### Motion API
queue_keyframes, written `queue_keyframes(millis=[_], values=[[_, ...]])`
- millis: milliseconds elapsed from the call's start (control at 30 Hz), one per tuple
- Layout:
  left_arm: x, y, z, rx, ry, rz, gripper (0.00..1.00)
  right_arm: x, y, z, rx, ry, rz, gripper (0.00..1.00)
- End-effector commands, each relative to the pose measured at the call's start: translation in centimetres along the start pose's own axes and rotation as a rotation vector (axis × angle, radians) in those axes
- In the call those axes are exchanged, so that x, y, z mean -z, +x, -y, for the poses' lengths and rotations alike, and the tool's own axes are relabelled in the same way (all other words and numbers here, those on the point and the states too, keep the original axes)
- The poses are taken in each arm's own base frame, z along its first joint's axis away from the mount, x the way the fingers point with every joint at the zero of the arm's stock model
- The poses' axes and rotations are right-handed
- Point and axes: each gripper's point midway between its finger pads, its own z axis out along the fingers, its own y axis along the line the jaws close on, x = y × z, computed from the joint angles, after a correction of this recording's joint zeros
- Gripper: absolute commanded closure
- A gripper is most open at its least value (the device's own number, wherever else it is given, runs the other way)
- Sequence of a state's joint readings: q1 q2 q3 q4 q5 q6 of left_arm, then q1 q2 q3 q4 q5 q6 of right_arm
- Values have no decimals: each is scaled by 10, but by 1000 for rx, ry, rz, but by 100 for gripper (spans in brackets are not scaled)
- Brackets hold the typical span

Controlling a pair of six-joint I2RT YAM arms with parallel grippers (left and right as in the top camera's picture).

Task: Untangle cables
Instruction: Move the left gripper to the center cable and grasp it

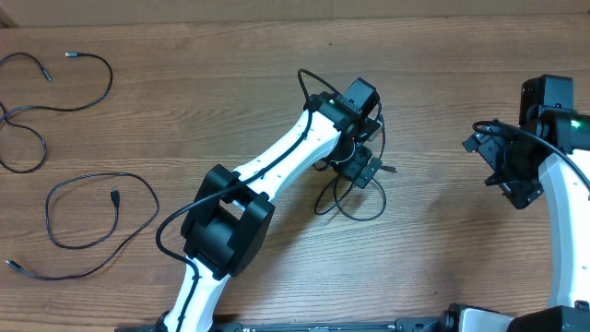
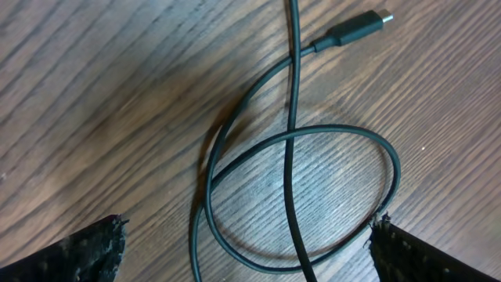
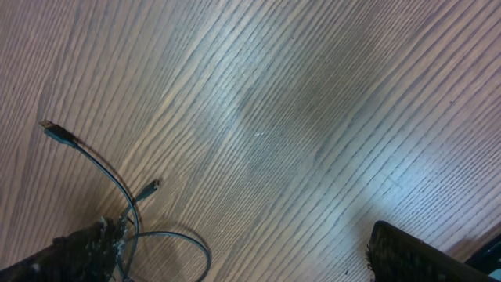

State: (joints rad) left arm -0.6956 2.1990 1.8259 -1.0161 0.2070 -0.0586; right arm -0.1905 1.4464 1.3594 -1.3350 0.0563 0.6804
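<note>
One thin black cable (image 1: 358, 210) lies looped on the wooden table at the centre. My left gripper (image 1: 364, 171) hovers right above it, open and empty. In the left wrist view the cable (image 2: 291, 133) crosses over itself in a loop, its plug end (image 2: 362, 28) at the top, and the open fingertips (image 2: 250, 251) straddle the loop. A second cable (image 1: 41, 111) curls at the far left top and a third cable (image 1: 97, 217) loops at the left. My right gripper (image 1: 500, 171) is open and empty at the right. The right wrist view shows its open fingers (image 3: 243, 254) and the centre cable (image 3: 117, 184) at the left.
The left arm (image 1: 267, 171) stretches diagonally from the front edge to the table's centre, with its own thicker black wire along it. The right arm (image 1: 562, 184) stands at the right edge. The table is bare wood (image 1: 442, 74) elsewhere.
</note>
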Motion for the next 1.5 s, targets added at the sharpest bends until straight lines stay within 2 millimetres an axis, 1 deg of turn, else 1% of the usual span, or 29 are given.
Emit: queue_keyframes(millis=[0,33,67,133,233,367,467,533,700,800,867,967,1067,1133,1233,1267,1333,1367,1400,1433,1467], values=[[1,-5,11,-84,36,40,12,11,-7,-1,-5,-20,39,0],[0,-5,12,-86,43,43,15,11,-7,-1,-5,-19,38,0],[-3,-5,15,-89,55,43,16,11,-7,-1,-5,-20,39,0],[-7,-5,22,-94,86,42,14,11,-7,-1,-5,-19,38,0],[-15,-6,27,-122,86,55,10,11,-7,-1,-5,-19,38,0],[-24,-12,30,-217,75,95,10,11,-7,-1,-5,-20,39,0],[-27,-18,30,-265,71,129,15,11,-7,-1,-5,-20,38,0],[-30,-19,30,-284,70,142,17,11,-7,-1,-5,-20,38,0],[-39,-14,27,-337,65,139,21,11,-7,-1,-5,-20,38,0],[-45,-10,23,-383,49,130,26,11,-7,-1,-5,-19,38,0],[-48,-11,22,-404,43,141,30,11,-7,-1,-5,-20,38,0],[-52,-11,21,-419,41,149,32,11,-7,-1,-5,-20,38,0],[-58,-10,20,-466,36,157,38,11,-7,-1,-5,-20,38,0],[-62,-9,19,-483,33,165,39,11,-7,-1,-5,-20,38,0],[-68,-7,11,-485,-2,173,41,11,-7,-1,-5,-20,38,0],[-70,-6,9,-484,-12,172,44,11,-7,-1,-5,-20,38,0],[-73,-3,5,-481,-29,163,60,11,-7,-1,-5,-20,38,0],[-74,-2,4,-480,-36,158,70,11,-7,-1,-5,-19,38,0],[-74,-2,2,-478,-43,157,85,11,-7,-1,-5,-20,38,0],[-73,-2,1,-476,-46,157,96,11,-7,-1,-5,-20,38,0],[-72,-3,0,-475,-47,160,96,11,-7,-1,-5,-20,38,0]])
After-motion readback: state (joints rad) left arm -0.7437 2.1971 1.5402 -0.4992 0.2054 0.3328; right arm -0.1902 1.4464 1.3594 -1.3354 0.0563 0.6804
